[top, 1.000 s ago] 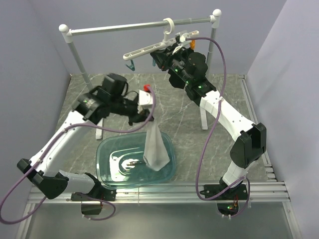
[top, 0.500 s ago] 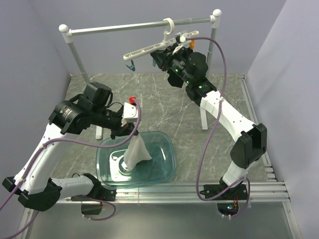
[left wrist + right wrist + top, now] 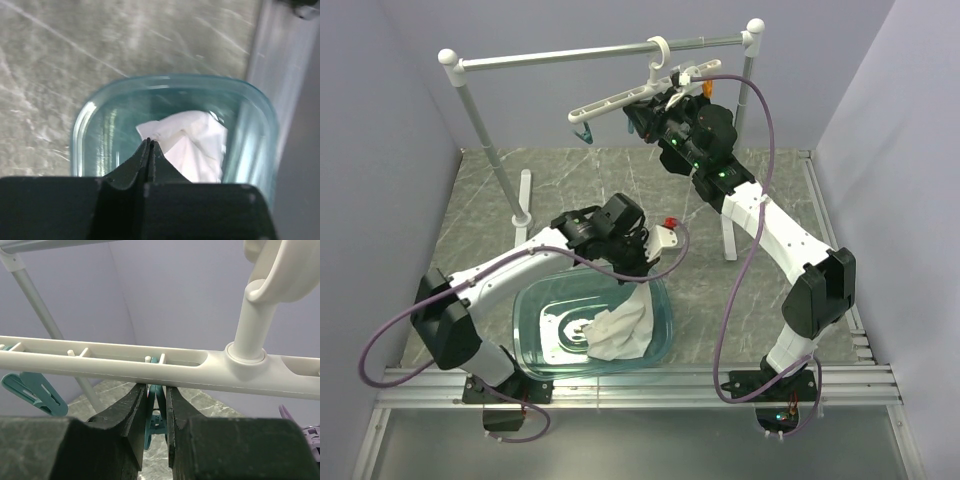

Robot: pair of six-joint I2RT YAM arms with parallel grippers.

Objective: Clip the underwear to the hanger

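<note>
Over the tub: left gripper jaws pinch underwear corner.
Under the hanger: right gripper jaws squeeze teal peg.
Advice: raise corner taut to peg mouth.

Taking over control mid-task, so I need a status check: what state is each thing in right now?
Left gripper: fingers shut on a corner of the underwear.
Underwear: hanging from that corner, rest bunched in the tub.
Right gripper: fingers shut on the teal peg.
Hanger: hooked on the rail, tilted, nothing clipped.
Tub: upright.
</note>
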